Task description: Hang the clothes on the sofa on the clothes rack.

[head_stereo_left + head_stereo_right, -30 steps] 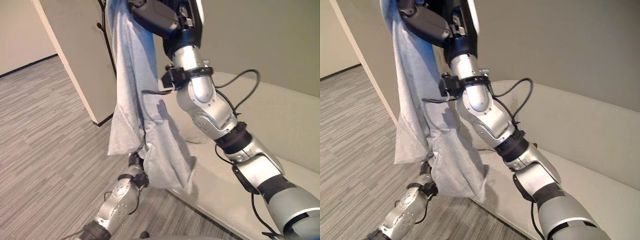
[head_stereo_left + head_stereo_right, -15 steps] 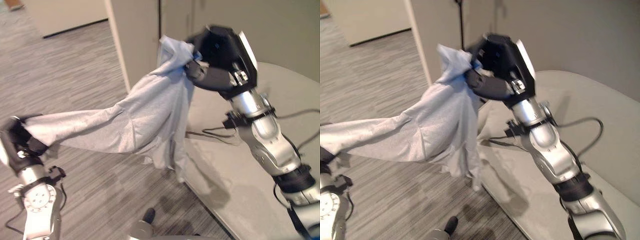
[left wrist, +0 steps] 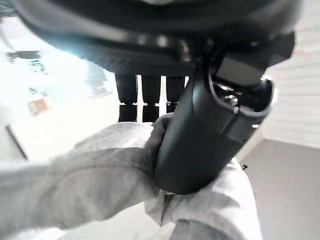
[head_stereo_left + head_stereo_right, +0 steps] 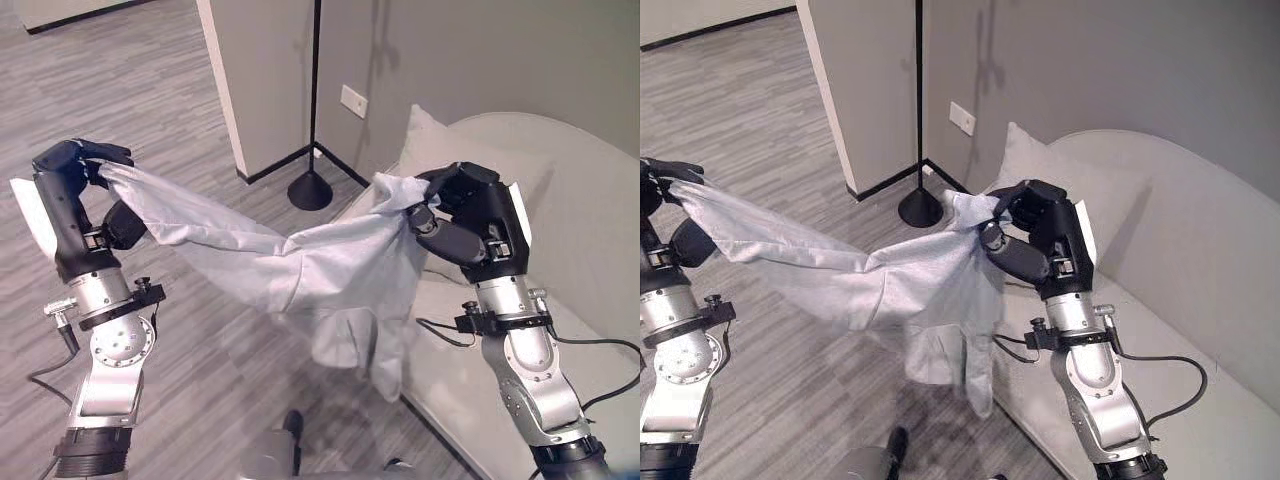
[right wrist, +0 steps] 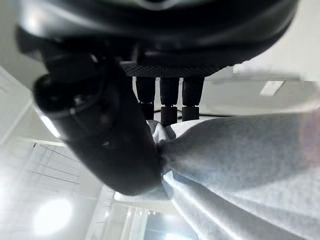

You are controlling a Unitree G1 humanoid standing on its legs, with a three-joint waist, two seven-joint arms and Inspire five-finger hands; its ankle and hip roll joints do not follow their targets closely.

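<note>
A light grey cloth garment (image 4: 300, 265) hangs stretched in the air between both hands, above the grey striped floor (image 4: 190, 120) beside the pale beige sofa (image 4: 560, 250). The left hand (image 4: 70, 175) has its fingers and thumb curled tight round one end. The right hand (image 4: 465, 215) pinches the other end, with the black pole of the clothes rack (image 4: 315, 100) standing behind.

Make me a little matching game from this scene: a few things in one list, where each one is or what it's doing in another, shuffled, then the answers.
Things:
1. grey garment
2. left robot hand
3. cushion
4. rack's round base

Places or states:
A. on the floor by the wall corner
B. stretched in the air between both hands
C. leaning on the sofa's backrest
D. shut on one end of the cloth

The right robot hand grips the other end.

Pairs: 1-B, 2-D, 3-C, 4-A
</note>
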